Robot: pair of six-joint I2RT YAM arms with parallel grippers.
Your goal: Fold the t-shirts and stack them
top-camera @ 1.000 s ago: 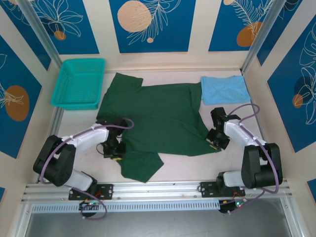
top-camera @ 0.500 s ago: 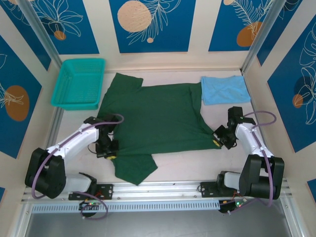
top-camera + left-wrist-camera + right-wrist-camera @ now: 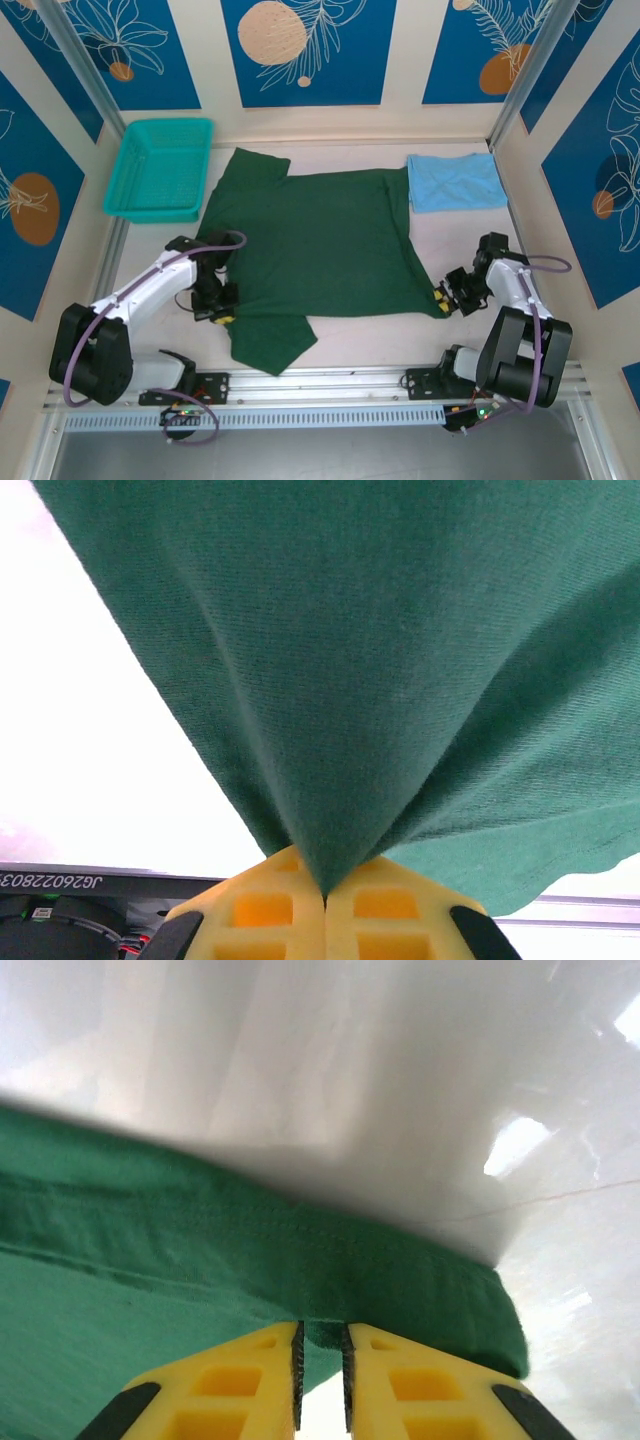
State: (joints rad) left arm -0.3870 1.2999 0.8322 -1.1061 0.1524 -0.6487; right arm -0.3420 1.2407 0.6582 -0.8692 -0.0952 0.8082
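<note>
Judging this a flattening pull, I am aiming to draw the near edge taut. My left claw (image 3: 322,898) is clamping the dark green t-shirt (image 3: 320,240), soft knit tenting; my right claw (image 3: 322,1345) is standing a slit apart at its stitched hem. It is lying midway on the bench (image 3: 370,335), the sky-blue t-shirt (image 3: 455,182) folded rectangular at the far right corner.

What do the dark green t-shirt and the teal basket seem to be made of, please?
The dark green t-shirt looks like soft matte knit cloth, perhaps cotton: fine ribbing and a stitched hem show close up. The teal basket looks like rigid moulded plastic with mesh walls.
</note>
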